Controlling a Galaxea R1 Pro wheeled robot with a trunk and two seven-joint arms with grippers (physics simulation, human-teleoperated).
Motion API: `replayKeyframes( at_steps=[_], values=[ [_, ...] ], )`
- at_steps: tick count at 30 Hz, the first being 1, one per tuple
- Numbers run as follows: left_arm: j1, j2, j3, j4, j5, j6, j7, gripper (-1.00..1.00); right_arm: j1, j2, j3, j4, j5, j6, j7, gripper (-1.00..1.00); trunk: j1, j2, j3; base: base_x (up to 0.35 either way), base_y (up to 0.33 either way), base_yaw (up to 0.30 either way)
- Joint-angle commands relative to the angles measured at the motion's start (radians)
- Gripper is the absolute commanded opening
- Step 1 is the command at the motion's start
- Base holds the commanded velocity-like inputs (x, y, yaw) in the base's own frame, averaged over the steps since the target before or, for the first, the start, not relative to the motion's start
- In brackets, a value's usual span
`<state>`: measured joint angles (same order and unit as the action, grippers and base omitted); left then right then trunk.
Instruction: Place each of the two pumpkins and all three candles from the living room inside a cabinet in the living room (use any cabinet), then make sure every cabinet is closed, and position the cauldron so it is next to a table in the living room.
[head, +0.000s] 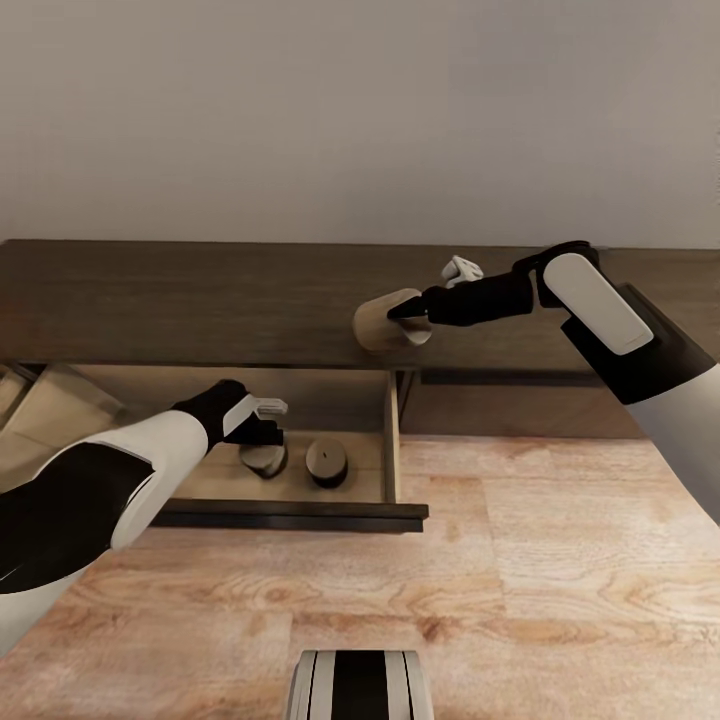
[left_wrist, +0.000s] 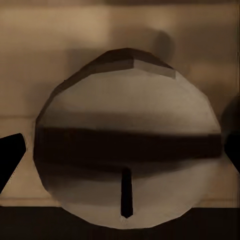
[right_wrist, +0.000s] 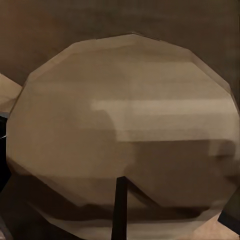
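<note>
Cabinet (head: 200, 300) runs along the wall; one drawer (head: 300, 515) pulled open, pale inside. Two candles in it, side by side: one (head: 264, 459) under the left gripper (head: 262, 432), the other (head: 327, 462) just beside it toward the drawer's right wall.

Left gripper hangs right over its candle (left_wrist: 127, 145); dark fingertips (left_wrist: 10, 157) flank it at either edge of the wrist view, jaws spread, contact unclear.

Right gripper (head: 408, 312) holds the third candle (head: 385, 320) tilted on its side, above the cabinet top. Candle (right_wrist: 122, 135) crowds the right wrist view; jaws closed on it.
</note>
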<state>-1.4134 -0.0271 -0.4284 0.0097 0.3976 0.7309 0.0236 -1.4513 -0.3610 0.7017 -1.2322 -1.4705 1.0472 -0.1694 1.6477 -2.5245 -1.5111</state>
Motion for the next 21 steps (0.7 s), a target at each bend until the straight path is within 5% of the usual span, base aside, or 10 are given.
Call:
replayKeyframes(
  at_steps=[1,12,21],
  values=[
    [-0.001,0.000,-0.007,0.001,0.010,0.002,0.002,1.00,-0.001,-0.001,0.002,-0.001,-0.010,0.000,-0.010,-1.00,0.000,0.000,0.003,0.000,0.000,0.000],
    [-0.001,-0.002,-0.008,0.000,0.010,0.012,-0.005,1.00,-0.001,-0.001,0.002,-0.001,-0.008,0.000,-0.010,-1.00,-0.003,0.001,0.023,0.000,0.000,0.000],
    [-0.001,-0.002,-0.009,-0.002,0.010,0.100,-0.010,1.00,-0.001,-0.001,0.002,-0.001,-0.008,0.000,-0.010,-1.00,-0.003,0.001,0.026,0.000,0.000,0.000]
  ],
)
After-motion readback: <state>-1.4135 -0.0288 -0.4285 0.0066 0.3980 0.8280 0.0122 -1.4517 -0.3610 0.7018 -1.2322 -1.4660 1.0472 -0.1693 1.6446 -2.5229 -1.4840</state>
